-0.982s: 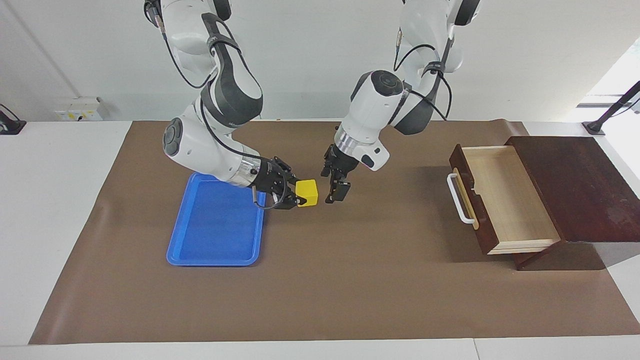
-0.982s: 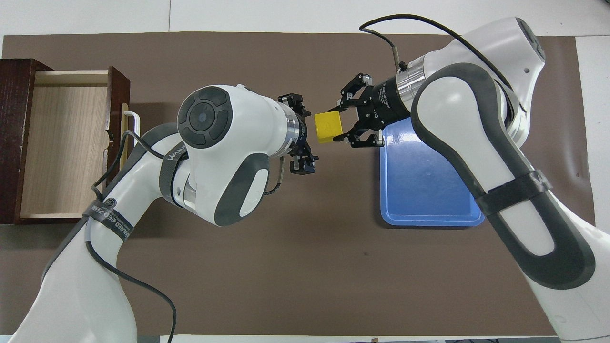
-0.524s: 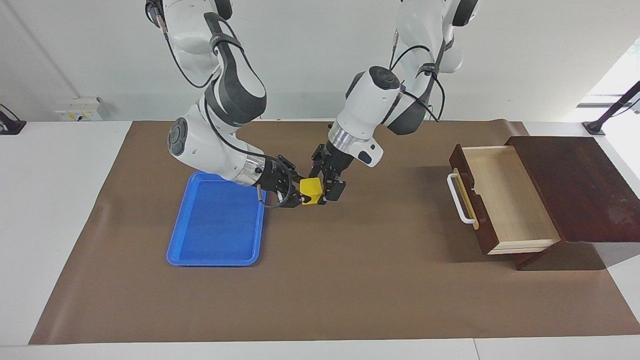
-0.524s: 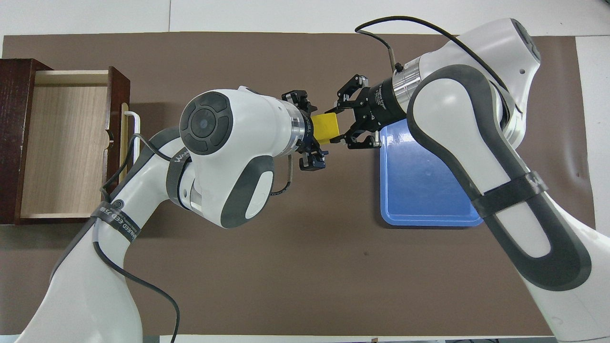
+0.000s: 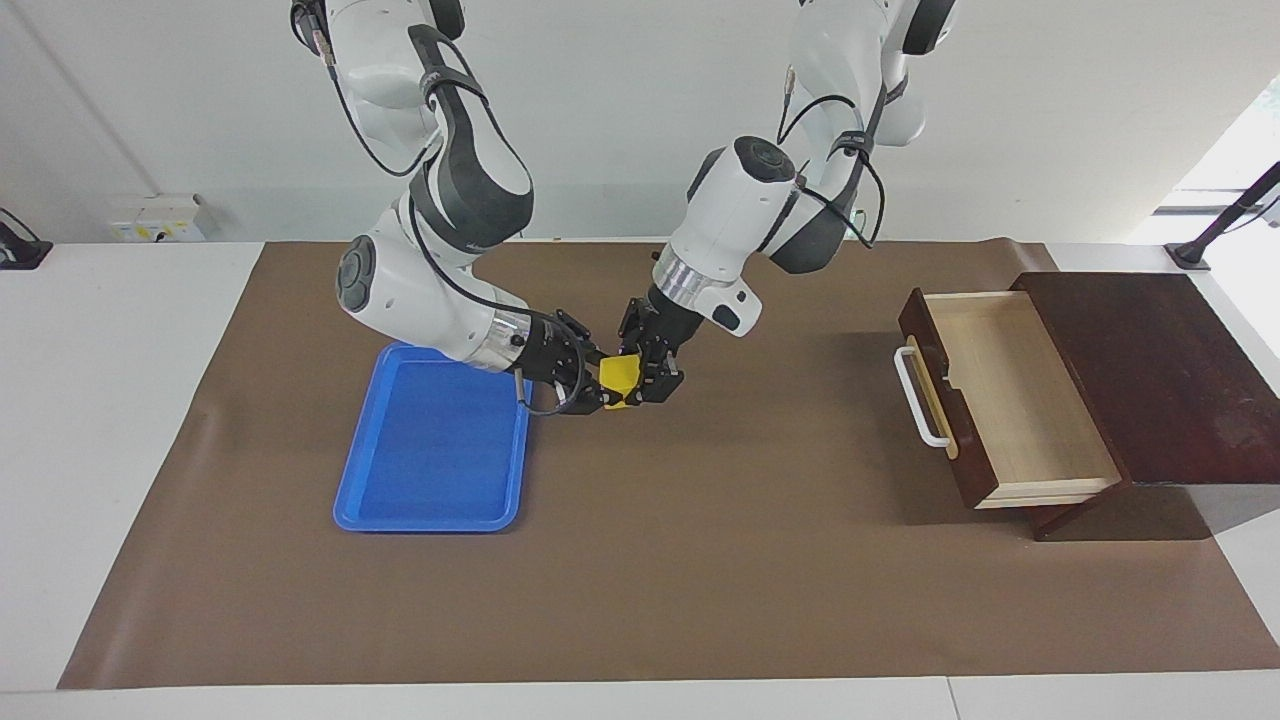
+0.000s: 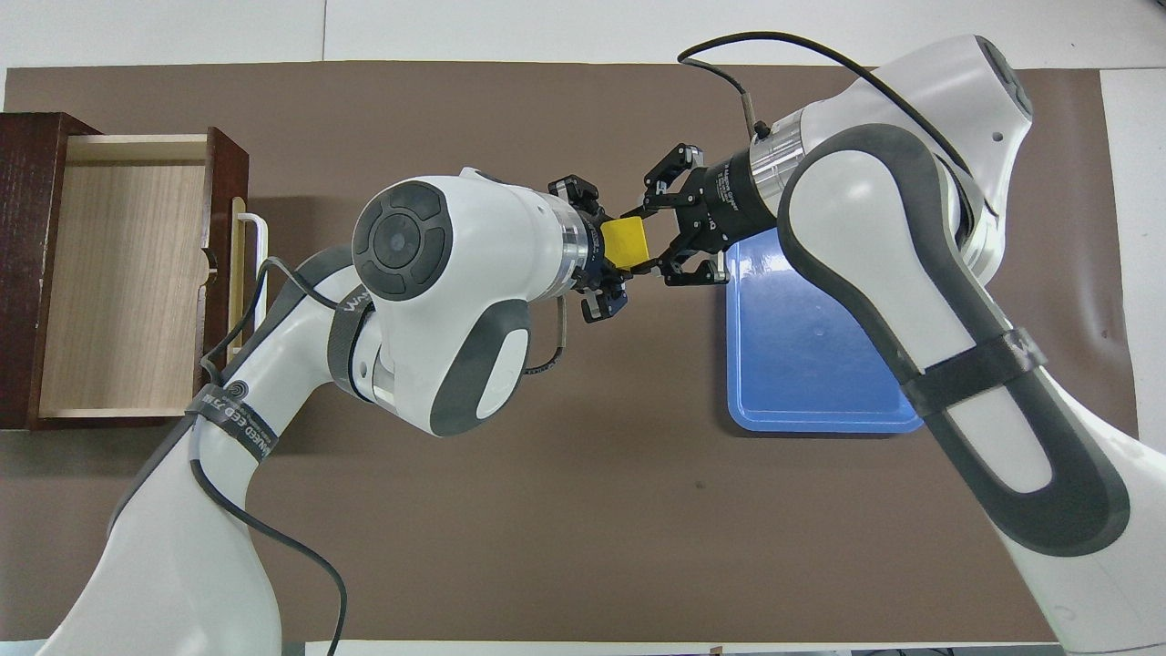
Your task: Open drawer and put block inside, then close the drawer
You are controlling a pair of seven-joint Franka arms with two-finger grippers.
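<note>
The yellow block (image 5: 618,373) (image 6: 627,243) is held in the air over the brown mat, beside the blue tray's corner. My right gripper (image 5: 598,385) (image 6: 645,241) is shut on it, reaching in from the tray's end. My left gripper (image 5: 647,365) (image 6: 605,248) meets it from the drawer's end, with its fingers open and straddling the block. The dark brown drawer (image 5: 1010,395) (image 6: 127,273) stands pulled open at the left arm's end of the table. Its pale interior holds nothing, and its white bar handle (image 5: 918,395) (image 6: 260,251) faces the grippers.
A blue plastic tray (image 5: 430,455) (image 6: 820,355) lies on the brown mat (image 5: 700,560) at the right arm's end, with nothing in it. The dark box (image 5: 1160,370) holding the drawer sits at the table's edge.
My left gripper has moved from beside the block to around it. My right gripper has carried the block slightly toward the left gripper. The drawer has not moved.
</note>
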